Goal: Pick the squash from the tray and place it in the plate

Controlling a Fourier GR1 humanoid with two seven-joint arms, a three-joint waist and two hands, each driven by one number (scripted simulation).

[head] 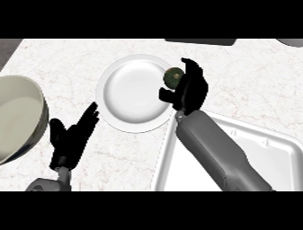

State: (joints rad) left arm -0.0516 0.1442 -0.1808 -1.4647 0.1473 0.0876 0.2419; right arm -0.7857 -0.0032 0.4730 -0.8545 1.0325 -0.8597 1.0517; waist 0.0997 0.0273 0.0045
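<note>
Curling round the squash [173,77], the right hand [190,90] holds it at the right rim of the plate [130,90]. Just beside the plate, the white tray [280,152] fills the lower right corner. The left hand [71,134] rests spread near a bowl [7,121] at the left edge.

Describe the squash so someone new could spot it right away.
On the counter, find the white plate. At its right rim, the right hand holds the squash. It is small, round and dark green, the only green thing in view.

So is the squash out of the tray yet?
Out. The squash is at the plate's right rim, against the right hand, away from the tray. Whether it rests on the plate: cannot tell.
</note>
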